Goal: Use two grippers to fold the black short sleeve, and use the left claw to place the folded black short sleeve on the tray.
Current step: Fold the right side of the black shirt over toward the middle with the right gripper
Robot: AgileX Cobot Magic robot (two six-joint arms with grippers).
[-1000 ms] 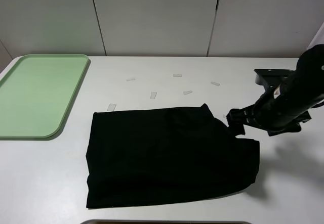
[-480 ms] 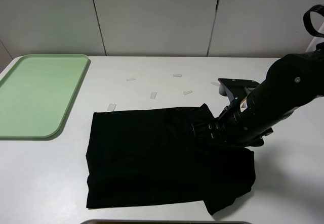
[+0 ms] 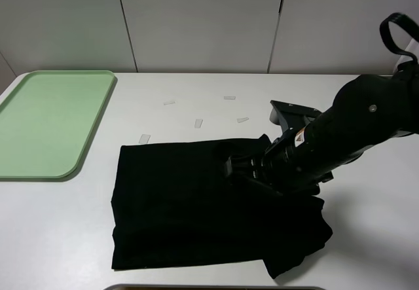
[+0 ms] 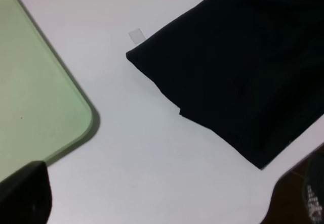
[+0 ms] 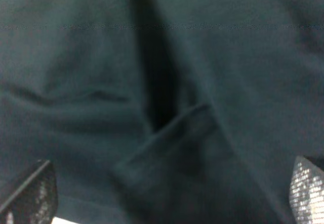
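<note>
White table (image 3: 196, 87) is stretching open between black short sleeve (image 3: 177, 205) and left-edge tray (image 3: 46, 120); right gripper (image 3: 237, 166) is gaping wide over the cloth, left gripper (image 4: 162, 204) wide above table.

Short sleeve (image 3: 190, 205) is reading solid black at table (image 3: 196, 87) ctr; table is showing plain white. Tray (image 3: 46, 120) at 9 o'clock is showing pale green. Small markers (image 3: 198, 124) twd 12 are looking translucent whitish. R arm (image 3: 353, 133) at 3 is showing black; R gripper (image 5: 169, 204) pads (image 5: 306, 193) are showing grey w/ fine dotted texture.
</note>
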